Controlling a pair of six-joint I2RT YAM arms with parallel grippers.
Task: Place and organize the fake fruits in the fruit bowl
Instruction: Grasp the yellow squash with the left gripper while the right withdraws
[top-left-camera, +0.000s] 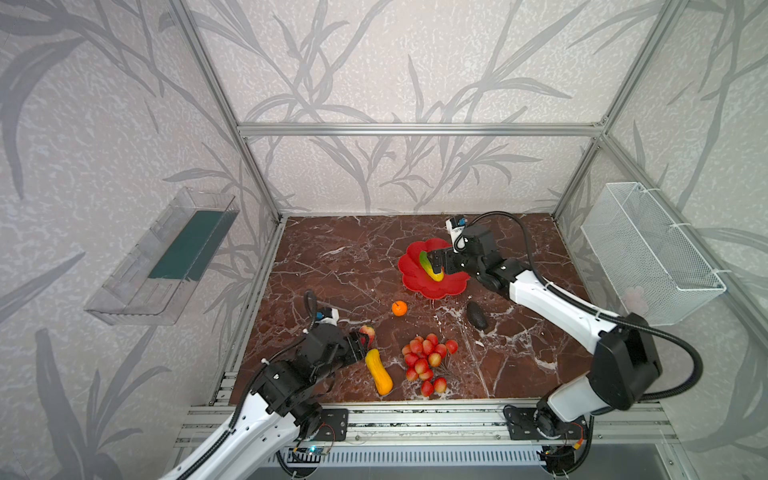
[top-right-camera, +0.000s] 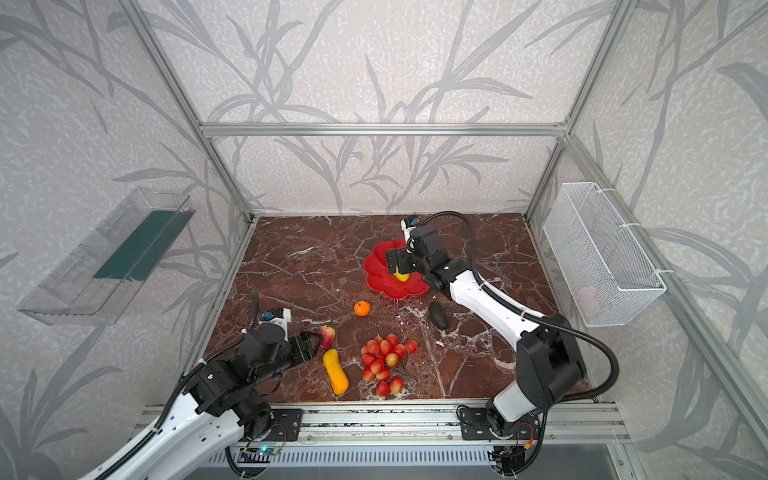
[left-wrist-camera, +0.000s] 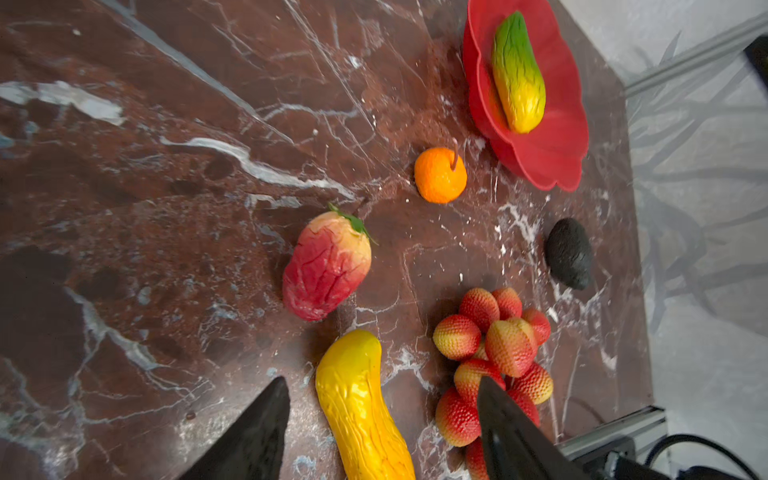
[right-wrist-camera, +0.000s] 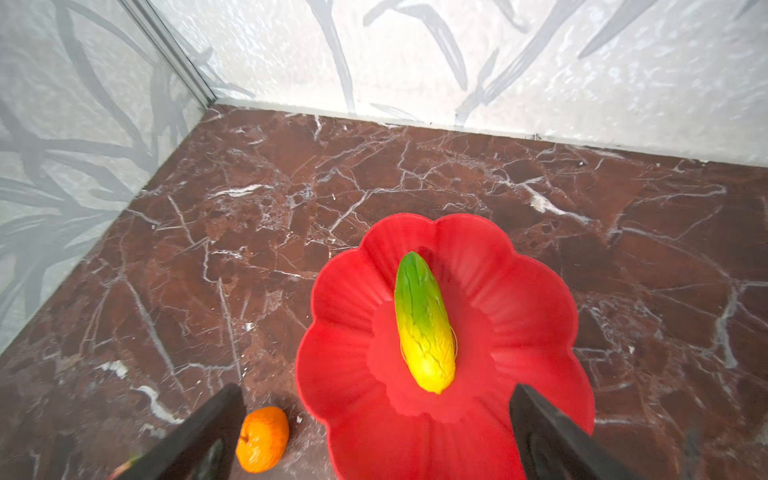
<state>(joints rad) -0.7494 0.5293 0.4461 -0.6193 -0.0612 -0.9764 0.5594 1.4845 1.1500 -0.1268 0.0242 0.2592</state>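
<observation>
The worktop (top-left-camera: 332, 257) is a broad slab of polished red-brown marble pattern, veined in white. On the side walls hang a white wire-mesh basket (top-left-camera: 648, 249), boxy and open-topped, and a long clear plastic tray (top-left-camera: 137, 282) with a dark green strip in it.

The fruit bowl (right-wrist-camera: 340, 332) sits toward the back of the worktop, right of the middle. It is a shallow, glossy red dish whose rim is scalloped into rounded petals with fine ribs running inward. The green-yellow oblong (right-wrist-camera: 424, 328) lies lengthwise across its flat centre, wrinkled like a gourd, green at one pointed end and fading to yellow at the other.

The right tool (right-wrist-camera: 376, 386) hangs above the bowl with its black jaws spread wide, touching nothing.

The other fruits lie on the bare marble. Near the front, the bunch of cherries (top-left-camera: 426, 359) is a cluster of small pebbled red-pink balls. Just beside it to the left is the yellow-orange oblong (top-left-camera: 378, 372), glossy, creased and slightly curved. The left tool (left-wrist-camera: 382, 380) straddles its near end, the jaws apart with a gap on either side.

Just beyond that lies the red-yellow apple (left-wrist-camera: 328, 266), matte and veined, with a small green leaf. The dark avocado (top-left-camera: 476, 316), egg-shaped and rough-skinned, rests in front of the bowl. The round, dimpled orange tangerine (top-left-camera: 399, 308) sits left of it with a thin stem.
</observation>
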